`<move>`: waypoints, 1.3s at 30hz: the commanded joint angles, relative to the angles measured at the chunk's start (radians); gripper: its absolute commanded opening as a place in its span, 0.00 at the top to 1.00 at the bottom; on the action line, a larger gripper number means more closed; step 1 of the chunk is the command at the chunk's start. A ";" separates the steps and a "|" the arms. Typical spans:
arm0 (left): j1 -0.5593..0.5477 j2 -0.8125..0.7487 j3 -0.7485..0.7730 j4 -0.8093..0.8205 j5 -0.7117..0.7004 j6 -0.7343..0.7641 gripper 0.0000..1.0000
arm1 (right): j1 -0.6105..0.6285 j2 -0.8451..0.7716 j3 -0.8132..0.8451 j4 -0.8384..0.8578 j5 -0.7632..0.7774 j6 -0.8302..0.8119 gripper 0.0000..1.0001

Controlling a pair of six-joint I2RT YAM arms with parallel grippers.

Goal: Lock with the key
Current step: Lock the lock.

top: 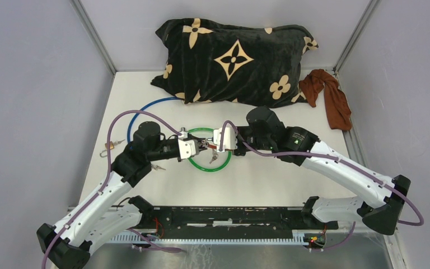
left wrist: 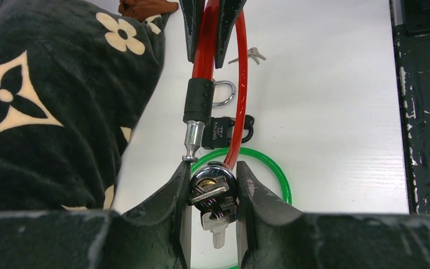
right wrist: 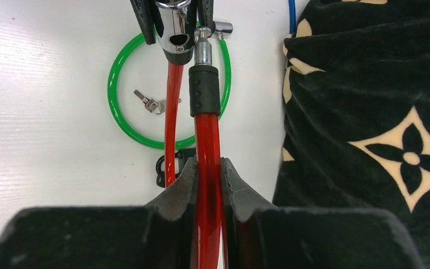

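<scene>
Chrome lock body holds key; red cable pin beside.

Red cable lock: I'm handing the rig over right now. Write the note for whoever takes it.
Left pincer: shut on the lock body, with a key apparently in its cylinder.
Right pincer: shut on the red cable just behind its pin end.
Both are held over the green cable loop.
Done: both ends are lifted and the pin sits beside the body's hole, not in it.
Left: seat the pin, then turn the key.
</scene>
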 commanded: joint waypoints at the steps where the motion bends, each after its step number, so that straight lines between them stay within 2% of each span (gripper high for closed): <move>1: -0.005 -0.006 0.052 0.066 0.032 -0.038 0.98 | 0.003 0.007 0.036 0.031 0.006 -0.020 1.00; 7: -0.004 -0.023 0.038 0.049 -0.007 -0.001 0.98 | 0.003 -0.059 -0.014 -0.013 0.041 -0.031 1.00; 17: -0.004 -0.020 0.050 0.033 0.057 0.070 0.98 | 0.008 -0.031 -0.018 -0.034 0.028 -0.016 1.00; 28: -0.003 -0.011 0.051 0.053 0.078 0.035 0.98 | 0.032 0.004 0.000 -0.038 -0.013 -0.027 1.00; 36: -0.004 -0.005 0.038 0.054 0.018 0.055 0.98 | 0.032 -0.042 -0.037 -0.047 0.011 -0.032 1.00; 39: -0.004 -0.005 0.042 0.056 0.046 0.060 0.98 | 0.032 -0.043 -0.042 -0.045 0.006 -0.026 1.00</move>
